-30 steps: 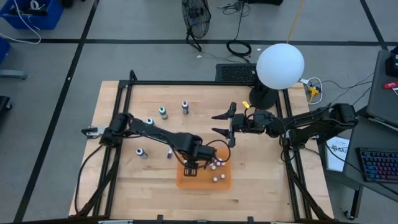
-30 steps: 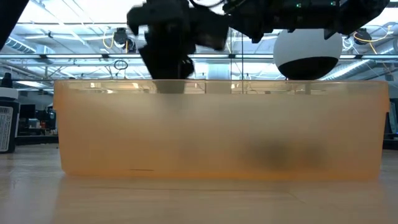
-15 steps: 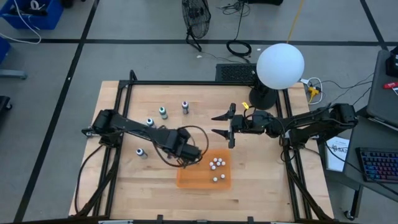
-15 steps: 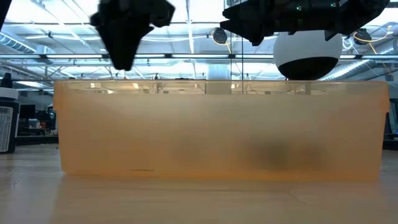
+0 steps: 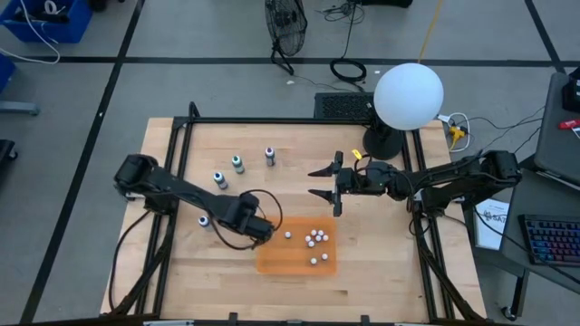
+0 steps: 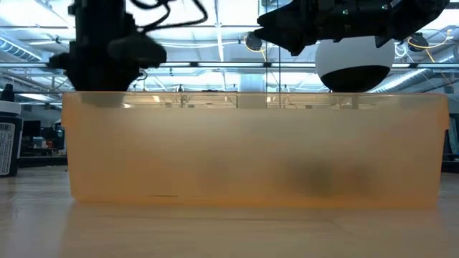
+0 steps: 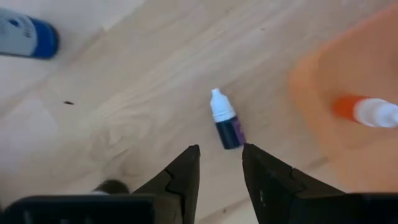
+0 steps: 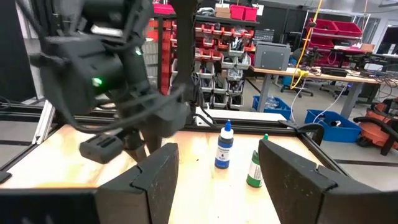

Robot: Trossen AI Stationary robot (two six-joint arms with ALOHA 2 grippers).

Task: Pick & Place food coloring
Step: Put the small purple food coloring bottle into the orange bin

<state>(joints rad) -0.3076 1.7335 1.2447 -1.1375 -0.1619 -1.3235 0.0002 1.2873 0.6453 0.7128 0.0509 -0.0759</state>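
Observation:
Four small upright dropper bottles stand on the wooden table: a blue one (image 5: 218, 178), a green one (image 5: 237, 163), a purple one (image 5: 270, 156) and one at the left (image 5: 206, 221). A dark purple bottle (image 7: 227, 126) with a white cap lies on its side on the wood. My left gripper (image 7: 221, 157) is open and hovers just short of it, left of the orange tray (image 5: 272, 263); its fingers touch nothing. My right gripper (image 5: 324, 181) is open and waits in the air beyond the tray's far side.
The orange tray holds several small white-capped pieces (image 5: 313, 239); one shows as an orange bottle (image 7: 367, 111) standing upright. The tray's near wall (image 6: 251, 150) fills the low view. A lamp with a white globe (image 5: 408, 95) stands at the table's far right.
My left gripper has drawn back from above the tray toward the table's left and now hangs over the wood beside the tray. A white-capped piece shows in the tray's left part, where the gripper stood before. The right arm has kept still.

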